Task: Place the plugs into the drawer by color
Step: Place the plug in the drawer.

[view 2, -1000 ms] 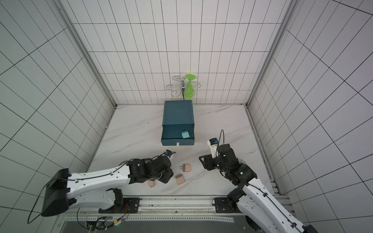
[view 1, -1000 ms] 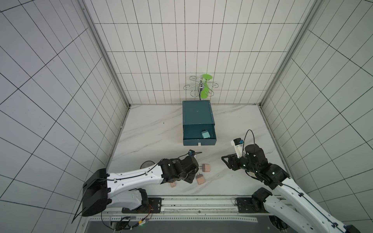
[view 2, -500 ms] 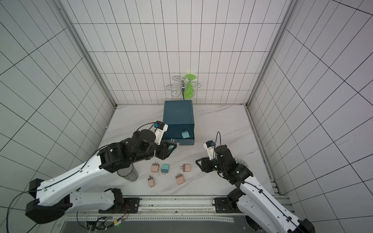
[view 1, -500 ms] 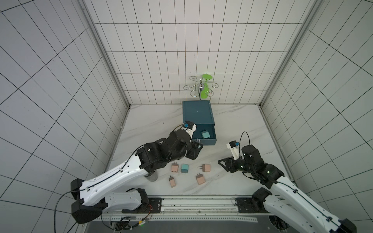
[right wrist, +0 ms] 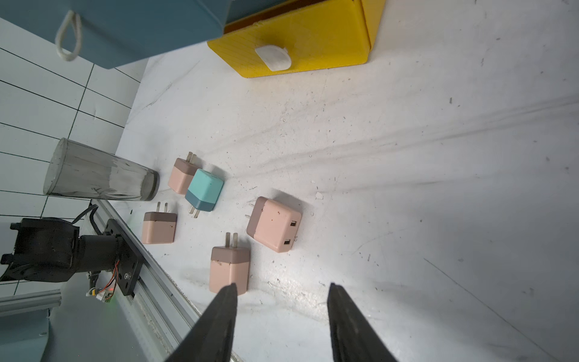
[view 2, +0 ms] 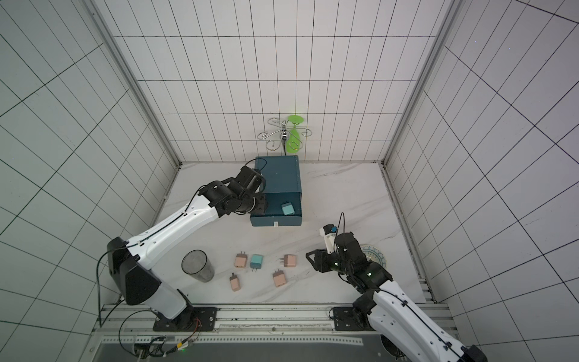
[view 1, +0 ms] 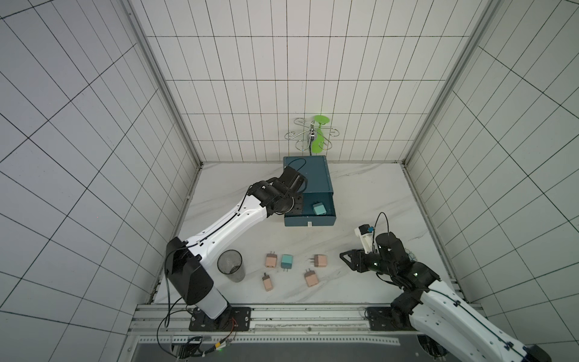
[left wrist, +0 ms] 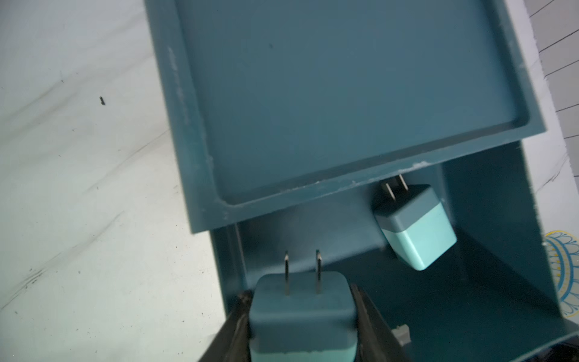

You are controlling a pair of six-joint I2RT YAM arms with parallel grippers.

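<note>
"Teal plug: who has it?"

"Your left gripper fingers clamp it, prongs forward, at the open drawer's left edge. Move inward, beside the other teal plug, then release. Your right gripper hangs empty, fingers apart."

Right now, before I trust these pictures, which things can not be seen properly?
- left pincer and held teal plug: hidden under the left arm's wrist in both top views; the left wrist view's frame edge cuts the plug.
- yellow drawer: only its front shows in the right wrist view; the teal drawer covers its inside.
- patterned plate: mostly behind the right arm in a top view.
</note>
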